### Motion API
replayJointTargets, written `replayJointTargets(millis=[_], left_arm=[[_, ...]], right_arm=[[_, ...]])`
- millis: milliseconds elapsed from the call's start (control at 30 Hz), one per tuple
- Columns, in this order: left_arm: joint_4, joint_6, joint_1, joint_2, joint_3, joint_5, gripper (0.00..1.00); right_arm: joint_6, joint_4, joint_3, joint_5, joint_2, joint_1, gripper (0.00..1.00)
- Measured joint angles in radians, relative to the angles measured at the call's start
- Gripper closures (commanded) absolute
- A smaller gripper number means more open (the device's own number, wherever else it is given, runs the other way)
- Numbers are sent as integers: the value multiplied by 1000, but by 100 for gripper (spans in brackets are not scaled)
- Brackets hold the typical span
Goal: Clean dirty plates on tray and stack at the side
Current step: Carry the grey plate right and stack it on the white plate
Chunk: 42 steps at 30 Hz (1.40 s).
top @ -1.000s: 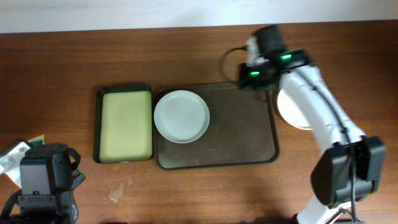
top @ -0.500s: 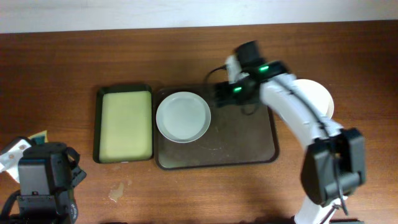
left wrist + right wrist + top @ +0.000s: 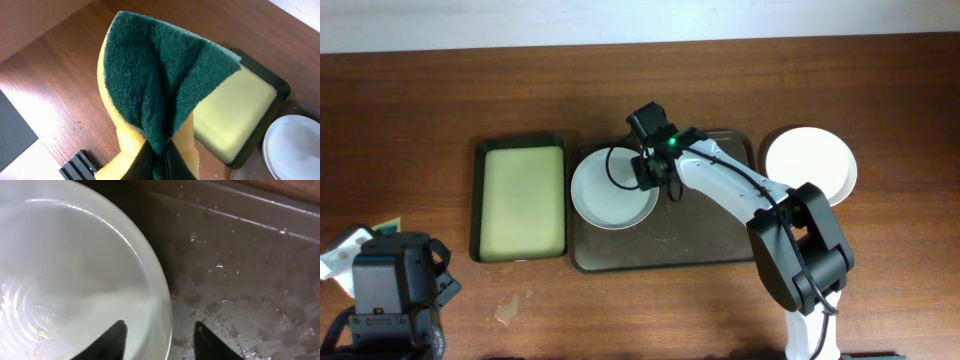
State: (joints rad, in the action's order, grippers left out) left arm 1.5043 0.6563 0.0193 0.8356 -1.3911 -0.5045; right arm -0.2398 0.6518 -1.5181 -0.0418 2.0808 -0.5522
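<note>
Right tool: released, jaws wide apart, straddling the right rim of a plate; one dark finger is over the plate's inside, the other over the tray floor. Whether either finger touches the rim cannot be told.

Plate: white, shallow, glossy; lies flat at the left end of the tray. It is cut off by the left and lower frame edges in the right wrist view, and its right edge is covered by the arm in the overhead view.

Tray: dark brown, raised rim, floor beaded with droplets.

Left tool: clenched on a sponge, yellow with a green scouring face, folded upward; the fingers are largely buried under it. It hangs over the tabletop at the near left, well apart from the tray.

Small black tray: yellow-green inside, just beside the brown tray's left end.

Second plate: white, on the tabletop right of the tray; whether single or stacked cannot be told.
</note>
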Motion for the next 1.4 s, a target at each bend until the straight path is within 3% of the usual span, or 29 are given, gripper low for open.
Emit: replayJointTargets(millis=[100,133,167,200,400,533,633,867,967,1067,1100,1133,1167,1200,1400], left_arm=[[3,0,0,0,0,0,94],[3,0,0,0,0,0,94],[3,0,0,0,0,0,94],[3,0,0,0,0,0,94],[3,0,0,0,0,0,93],[0,0,0,0,0,1,100],[-1,3,0,0,0,8,100],[-5,3,0,0,0,23,100],[-5,3,0,0,0,23,100],[-5,3,0,0,0,23,100],[-5,3,0,0,0,23,100],[-5,3,0,0,0,23,100],[-5,3,0,0,0,23,100],[-5,3,0,0,0,23,100],[-25,-20,0,0,0,69,98]], right_arm=[[-27,-4,0,0,20,0,57],[-36,-11,1,0,40,0,62],[-40,-11,3,0,52,0,73],[-45,-12,6,2,58,0,96],[-55,40,-42,24,39,9,96],[-49,136,-117,-14,-160,85,96],[-48,234,-159,-54,-334,294,96],[-48,349,-97,-67,-283,898,96],[-48,279,12,-21,-262,1011,96],[-47,185,132,36,-241,1009,96],[-47,177,147,46,-240,999,83],[-43,173,151,51,-240,985,46],[-39,167,151,58,-240,974,24],[-38,166,151,63,-240,965,15],[16,178,151,209,-240,937,14]])
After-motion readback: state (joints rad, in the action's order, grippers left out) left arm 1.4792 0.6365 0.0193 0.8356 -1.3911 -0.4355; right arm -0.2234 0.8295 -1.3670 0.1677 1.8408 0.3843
